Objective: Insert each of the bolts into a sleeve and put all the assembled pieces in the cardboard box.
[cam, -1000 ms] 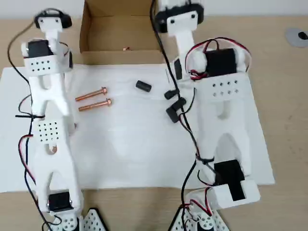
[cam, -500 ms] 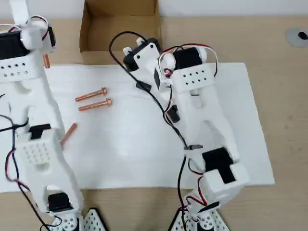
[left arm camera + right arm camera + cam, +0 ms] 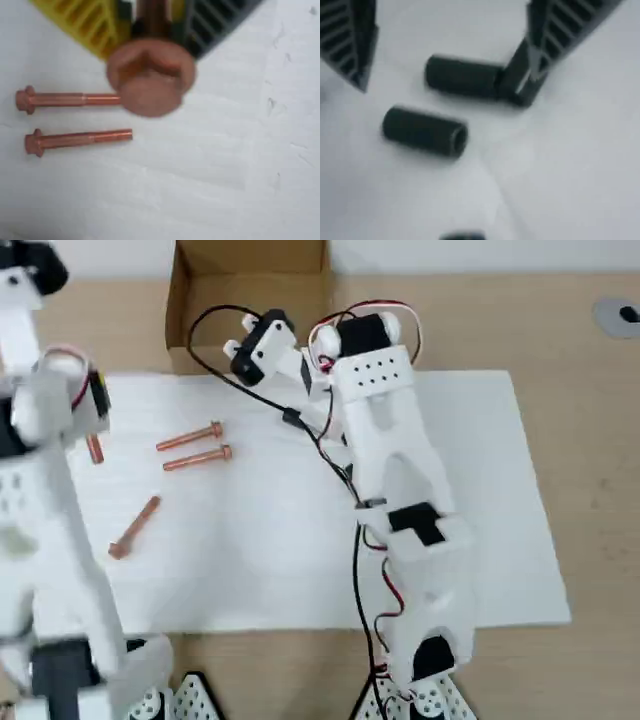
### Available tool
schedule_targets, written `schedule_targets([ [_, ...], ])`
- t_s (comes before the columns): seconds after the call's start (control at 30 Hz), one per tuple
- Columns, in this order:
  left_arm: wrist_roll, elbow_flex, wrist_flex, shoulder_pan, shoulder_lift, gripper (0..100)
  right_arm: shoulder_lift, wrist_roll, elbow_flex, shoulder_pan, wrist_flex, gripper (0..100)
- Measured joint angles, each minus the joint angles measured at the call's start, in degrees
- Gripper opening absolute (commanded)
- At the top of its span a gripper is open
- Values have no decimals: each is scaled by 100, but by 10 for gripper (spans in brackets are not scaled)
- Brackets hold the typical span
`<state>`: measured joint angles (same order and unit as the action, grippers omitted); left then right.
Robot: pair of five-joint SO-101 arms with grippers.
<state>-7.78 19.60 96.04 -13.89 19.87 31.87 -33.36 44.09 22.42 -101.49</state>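
Stray bolt: a stray bolt (image 3: 134, 527) lies slantwise on the white sheet (image 3: 480, 490), nearest the arm bases and apart from the rest.
Left gripper: the left gripper (image 3: 150, 15) is clamped on the shank of a held bolt (image 3: 150, 75), lifted off the sheet. The head juts free and the tip sticks out past the fingers on the other side, so the tip end could meet a sleeve.
Bolt pair: a third bolt (image 3: 190, 437) and a fourth bolt (image 3: 197, 457) lie parallel, close but not touching, with their heads toward the right arm.
Right gripper: the right gripper (image 3: 442, 90) is spread wide with nothing in it. It sits low over the sheet with its jaws astride a sleeve (image 3: 462, 75), which I judge is the stance for closing on it.
Neighbour: a second sleeve (image 3: 425, 131) lies just beside the first, near enough to be nudged.
Cable: the right arm's black cable (image 3: 358, 570) trails over the sheet and could snag.
Box: the cardboard box (image 3: 250, 295) stands open at the sheet's far edge on the table (image 3: 580, 440). The right arm's wrist sits near its front wall, crowding the approach.
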Motion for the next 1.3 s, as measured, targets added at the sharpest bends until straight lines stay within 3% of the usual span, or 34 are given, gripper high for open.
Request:
schedule_targets([
  [0.47,35,-3965,-1635,-9,3938,10,1635,-114,1345,387,0,251],
  [0.77,193,-5204,-2084,-149,6444,9,2462,-114,2171,387,0,252],
  [1.0,800,-6057,-2716,-1424,7921,9,2980,-237,2637,387,26,252],
  [1.3,615,-6426,-2646,-1697,8440,5,3358,-422,2655,387,273,252],
])
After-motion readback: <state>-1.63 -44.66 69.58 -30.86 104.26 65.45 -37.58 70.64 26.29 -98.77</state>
